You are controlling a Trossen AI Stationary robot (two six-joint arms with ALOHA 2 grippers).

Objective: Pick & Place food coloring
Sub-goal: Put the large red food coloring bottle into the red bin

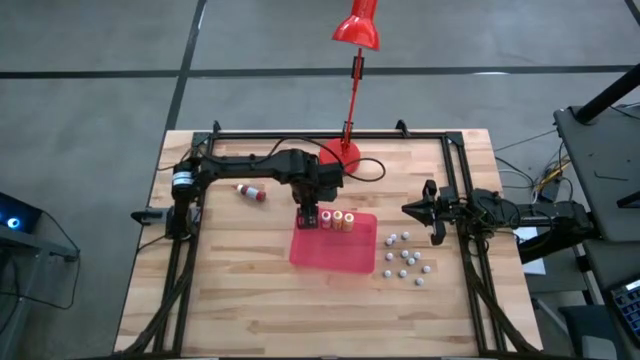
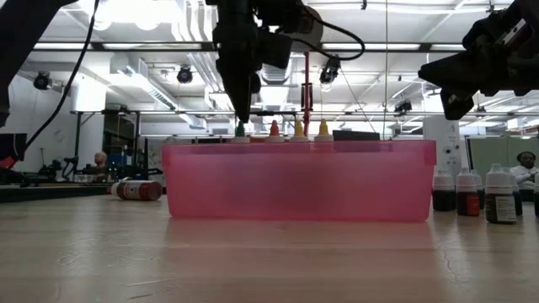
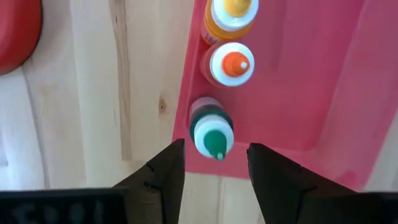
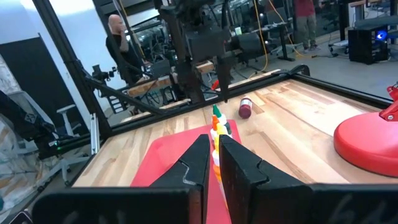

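My left claw [image 3: 211, 165] hangs spread over the green-capped bottle [image 3: 212, 132] in the tray [image 3: 323, 81]; light, slick, tippy — better pinched at the body.

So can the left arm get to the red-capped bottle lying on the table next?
Probably yes. The red-capped bottle lies alone on bare wood beside the left arm, outside the red tray. The left gripper stands open above the green-capped bottle, holding nothing.
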